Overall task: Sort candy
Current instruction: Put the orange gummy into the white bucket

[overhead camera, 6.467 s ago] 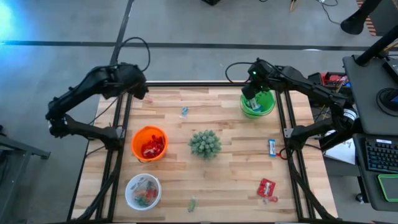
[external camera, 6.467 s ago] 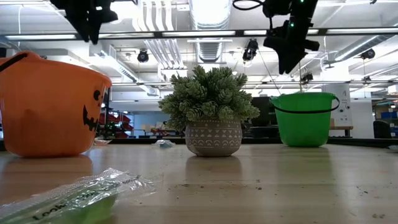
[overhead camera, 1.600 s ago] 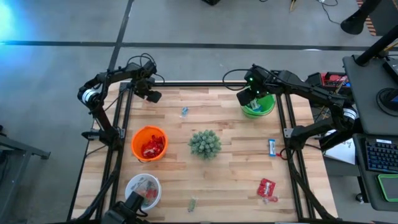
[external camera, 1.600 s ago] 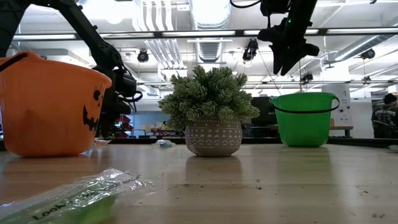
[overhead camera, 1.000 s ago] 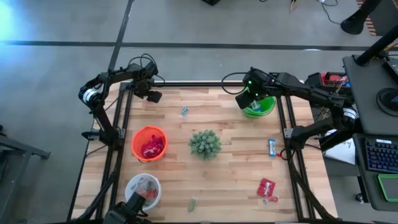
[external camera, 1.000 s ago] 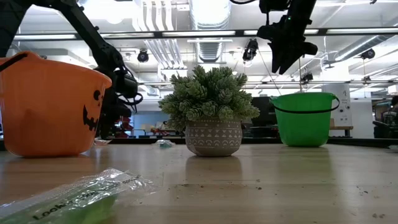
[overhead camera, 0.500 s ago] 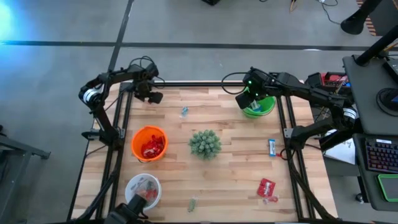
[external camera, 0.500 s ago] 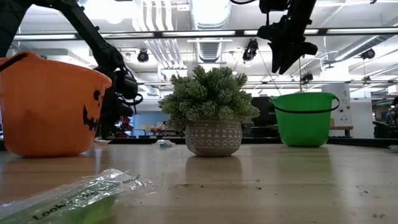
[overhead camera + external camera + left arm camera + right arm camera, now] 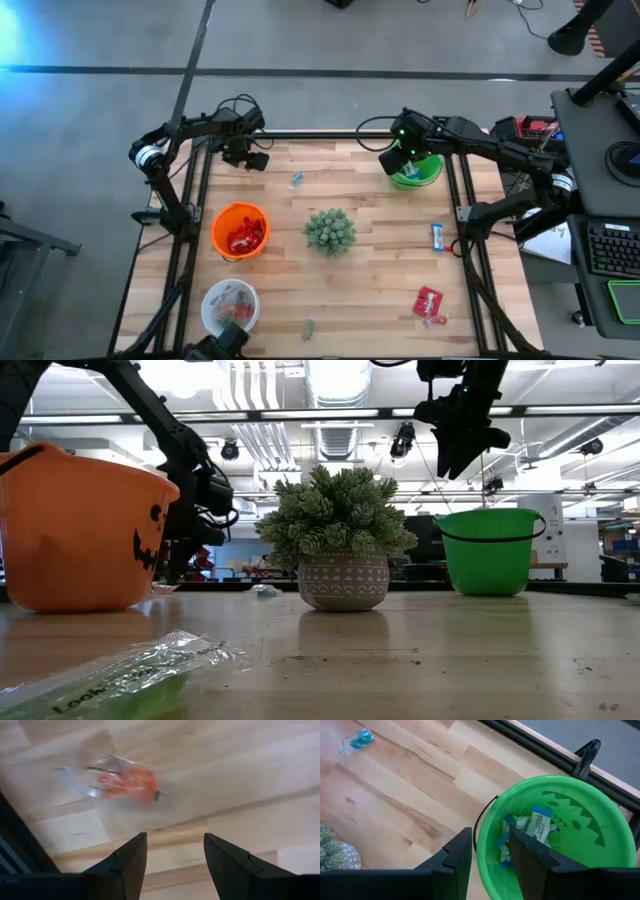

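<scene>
Left gripper (image 9: 172, 865) partly open, poised just over the orange candy (image 9: 127, 784) in its clear wrapper (slippery, I'd guess). Close off-centre and it could skid toward the table edge (image 9: 20, 840). Right gripper (image 9: 487, 852), fingers apart, empty, hangs above the green bucket (image 9: 600, 820).

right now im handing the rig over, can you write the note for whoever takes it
Left gripper: open, empty, low over an orange sweet in clear wrap at the table's far left corner.
Right gripper: jaws apart, empty, above the green bucket.
Done: blue-and-white bars in the green bucket, red candy in the orange bucket, mixed pieces in the white bowl.
Left on the table: teal sweet at the far middle, blue-and-white bar at right, red packet near right, green piece at the near edge, plus the orange sweet.
Potted plant stands in the centre.
</scene>
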Robot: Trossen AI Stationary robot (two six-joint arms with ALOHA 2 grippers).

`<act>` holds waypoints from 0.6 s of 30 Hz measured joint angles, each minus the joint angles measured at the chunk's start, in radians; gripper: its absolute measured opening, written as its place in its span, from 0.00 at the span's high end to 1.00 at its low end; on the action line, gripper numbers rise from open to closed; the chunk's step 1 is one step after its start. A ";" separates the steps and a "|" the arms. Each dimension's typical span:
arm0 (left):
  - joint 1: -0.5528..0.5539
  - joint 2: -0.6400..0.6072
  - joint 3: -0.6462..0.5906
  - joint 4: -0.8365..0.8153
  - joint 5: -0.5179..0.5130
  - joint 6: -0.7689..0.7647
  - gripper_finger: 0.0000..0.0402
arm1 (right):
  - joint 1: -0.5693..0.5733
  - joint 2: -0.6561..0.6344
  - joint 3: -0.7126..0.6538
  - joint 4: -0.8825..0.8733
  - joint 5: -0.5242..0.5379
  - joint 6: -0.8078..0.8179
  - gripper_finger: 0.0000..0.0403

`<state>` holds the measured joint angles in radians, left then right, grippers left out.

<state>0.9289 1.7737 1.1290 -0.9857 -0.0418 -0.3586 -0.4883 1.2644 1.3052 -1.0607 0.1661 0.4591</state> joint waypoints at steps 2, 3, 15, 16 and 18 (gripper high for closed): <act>-0.016 -0.002 0.000 0.001 0.000 -0.004 0.56 | 0.000 0.000 0.000 0.000 -0.017 0.001 0.70; -0.021 -0.002 0.000 0.002 0.000 -0.012 0.56 | 0.000 0.000 0.000 0.000 -0.017 0.001 0.70; -0.025 -0.002 0.000 -0.001 -0.002 -0.184 0.56 | 0.000 0.000 0.000 0.000 -0.020 -0.009 0.70; -0.025 -0.002 0.000 -0.001 -0.003 -0.190 0.56 | 0.000 0.000 0.000 0.000 -0.020 -0.010 0.70; -0.025 -0.001 0.000 -0.001 -0.023 -0.221 0.56 | 0.000 0.000 0.000 0.000 -0.020 -0.011 0.70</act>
<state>0.9039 1.7729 1.1290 -0.9866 -0.0648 -0.5800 -0.4881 1.2644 1.3052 -1.0611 0.1459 0.4484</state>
